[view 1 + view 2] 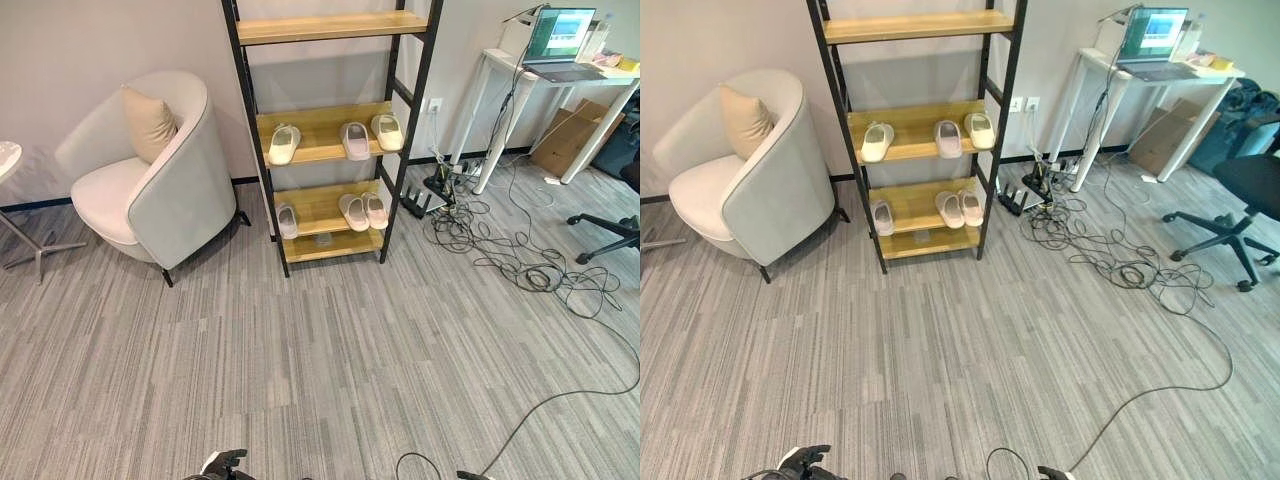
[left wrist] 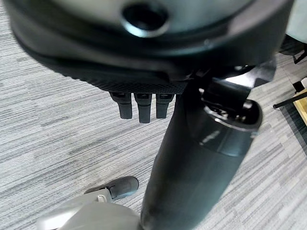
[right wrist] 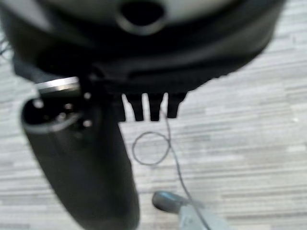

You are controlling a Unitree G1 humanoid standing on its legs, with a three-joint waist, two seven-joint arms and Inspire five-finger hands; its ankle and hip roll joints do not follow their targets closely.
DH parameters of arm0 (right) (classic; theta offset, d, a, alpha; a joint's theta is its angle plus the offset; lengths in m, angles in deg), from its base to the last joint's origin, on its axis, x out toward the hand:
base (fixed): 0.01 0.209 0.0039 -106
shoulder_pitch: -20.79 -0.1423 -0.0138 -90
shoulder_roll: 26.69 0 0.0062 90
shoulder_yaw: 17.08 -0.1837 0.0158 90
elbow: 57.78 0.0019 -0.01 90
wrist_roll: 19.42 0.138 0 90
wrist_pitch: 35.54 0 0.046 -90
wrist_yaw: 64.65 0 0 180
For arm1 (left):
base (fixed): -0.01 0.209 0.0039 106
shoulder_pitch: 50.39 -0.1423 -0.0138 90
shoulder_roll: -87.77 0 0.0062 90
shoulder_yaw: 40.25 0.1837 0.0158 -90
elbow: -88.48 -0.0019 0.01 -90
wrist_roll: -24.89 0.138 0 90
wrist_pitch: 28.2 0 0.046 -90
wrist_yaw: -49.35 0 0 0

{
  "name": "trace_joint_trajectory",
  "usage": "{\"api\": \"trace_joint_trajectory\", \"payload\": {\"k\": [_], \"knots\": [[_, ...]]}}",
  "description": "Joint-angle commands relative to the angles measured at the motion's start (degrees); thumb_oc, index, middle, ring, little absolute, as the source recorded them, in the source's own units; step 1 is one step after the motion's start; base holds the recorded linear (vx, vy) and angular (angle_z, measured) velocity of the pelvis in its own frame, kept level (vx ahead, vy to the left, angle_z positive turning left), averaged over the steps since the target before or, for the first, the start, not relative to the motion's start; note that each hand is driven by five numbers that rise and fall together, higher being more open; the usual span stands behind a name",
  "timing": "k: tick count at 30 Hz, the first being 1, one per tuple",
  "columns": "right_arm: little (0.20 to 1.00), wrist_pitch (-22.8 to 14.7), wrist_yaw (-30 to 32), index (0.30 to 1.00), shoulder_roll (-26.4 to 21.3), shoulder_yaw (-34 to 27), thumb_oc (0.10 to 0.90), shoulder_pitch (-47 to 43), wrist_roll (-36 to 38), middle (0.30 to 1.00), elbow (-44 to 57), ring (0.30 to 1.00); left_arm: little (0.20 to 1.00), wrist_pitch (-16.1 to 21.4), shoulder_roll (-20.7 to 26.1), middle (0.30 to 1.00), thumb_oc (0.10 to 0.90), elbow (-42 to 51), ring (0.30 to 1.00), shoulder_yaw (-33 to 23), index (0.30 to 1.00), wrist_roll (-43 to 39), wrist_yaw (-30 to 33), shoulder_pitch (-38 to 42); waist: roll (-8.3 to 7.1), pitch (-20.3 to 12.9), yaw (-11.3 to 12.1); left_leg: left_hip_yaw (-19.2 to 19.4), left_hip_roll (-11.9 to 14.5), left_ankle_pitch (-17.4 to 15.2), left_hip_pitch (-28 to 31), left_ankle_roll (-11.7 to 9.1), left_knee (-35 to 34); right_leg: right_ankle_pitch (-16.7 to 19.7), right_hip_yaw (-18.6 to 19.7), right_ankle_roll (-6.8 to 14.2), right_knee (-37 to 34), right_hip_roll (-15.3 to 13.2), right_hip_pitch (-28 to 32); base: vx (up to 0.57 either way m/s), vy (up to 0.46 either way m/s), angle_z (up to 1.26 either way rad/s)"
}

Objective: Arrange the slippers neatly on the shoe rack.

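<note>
Six slippers [image 1: 284,144] sit on the shoe rack [image 1: 325,130] at the far wall: three on the middle shelf, three on the lower shelf, toes pointing toward me, spaced unevenly. Top shelf bare. Rack frame black, shelves light wood.

Floor: grey striped carpet [image 1: 300,370], wide open stretch between the near edge and the rack. Left of the rack, a pale armchair [image 1: 150,175] with a cushion, just beside the rack's left post. Right of the rack, tangled cables [image 1: 500,250] spread over the carpet toward a white counter [image 1: 560,80] carrying a laptop [image 1: 560,40]. Office chair base [image 1: 1225,235] at far right.

Left hand [image 2: 144,103] hangs over bare carpet, fingers straight, holding nothing. Right hand [image 3: 151,105] likewise, fingers straight and empty, over carpet.
</note>
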Motion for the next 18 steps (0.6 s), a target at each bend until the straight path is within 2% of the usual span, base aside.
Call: {"api": "trace_joint_trajectory", "payload": {"k": [1,15,18], "knots": [[0.900,-1.7,1.6,0.900,-0.6,1.8,0.800,-1.4,-0.6,0.900,0.1,0.900,0.900,1.4,0.0,0.900,0.800,-2.9,0.900,-0.7,0.900,2.0,1.9,2.9,-1.96,-1.4,-0.1,-3.5,0.3,-5.1,-0.4,-1.8,-0.5,-3.2,1.7,5.2,0.7,-2.3,0.2,0.00,0.000,0.00],[0.900,-1.3,1.3,0.900,-0.4,2.3,0.800,-1.2,-0.5,0.900,0.4,0.900,0.900,1.2,-0.3,0.900,0.800,-2.4,0.900,0.7,0.900,2.2,1.7,3.2,-1.71,-0.5,-0.6,-3.9,1.0,-5.1,-0.4,-2.1,0.3,-4.1,1.6,4.3,2.1,-1.7,-0.1,0.00,-0.026,0.01],[0.900,-1.4,1.2,0.900,-0.4,2.6,0.800,-1.6,-0.2,0.900,0.7,0.900,0.900,1.3,-0.2,0.900,0.800,-1.7,0.900,1.4,0.900,1.9,1.3,3.9,-1.96,0.7,-0.9,-3.7,1.3,-6.0,-2.6,-2.6,4.4,-4.9,2.0,3.5,4.4,-1.5,-1.8,-0.03,-0.077,0.01]]}}
